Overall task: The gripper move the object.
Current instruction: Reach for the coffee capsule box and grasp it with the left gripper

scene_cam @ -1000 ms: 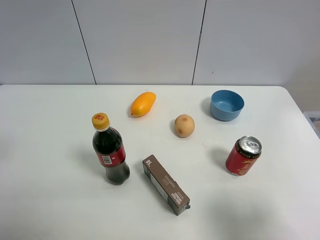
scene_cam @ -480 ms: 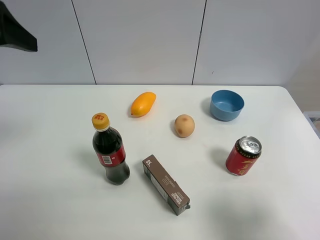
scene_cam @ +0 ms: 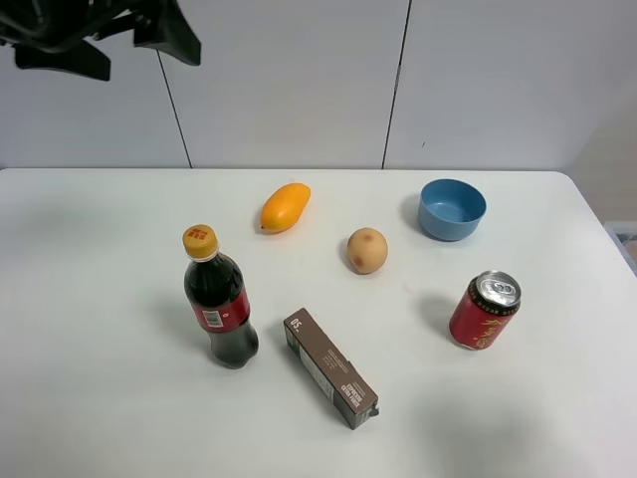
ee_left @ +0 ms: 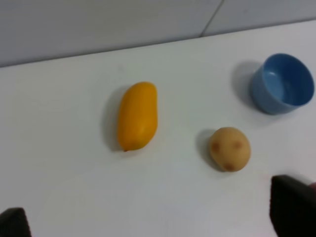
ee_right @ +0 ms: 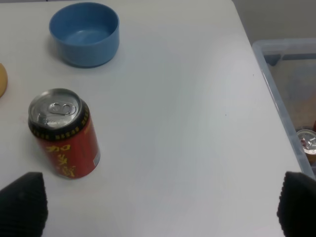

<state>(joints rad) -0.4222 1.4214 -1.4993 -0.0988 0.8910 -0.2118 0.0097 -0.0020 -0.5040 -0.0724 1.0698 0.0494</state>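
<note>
Black two-fingered left pincer (scene_cam: 149, 65), cropped at the frame corner, hangs spread wide; right pincer (ee_right: 160, 207), only its tips showing, is also spread. Long dark-brown rectangular carton (scene_cam: 330, 368) lies untouched on the white table (scene_cam: 100, 299) beside the yellow-capped cola bottle (scene_cam: 219, 299).

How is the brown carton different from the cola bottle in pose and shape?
The brown carton lies flat on its long side; the cola bottle stands upright. The carton is a rectangular box with white print; the bottle is round, with a yellow cap and a red label. Both rest on the white table, close but apart.
</note>
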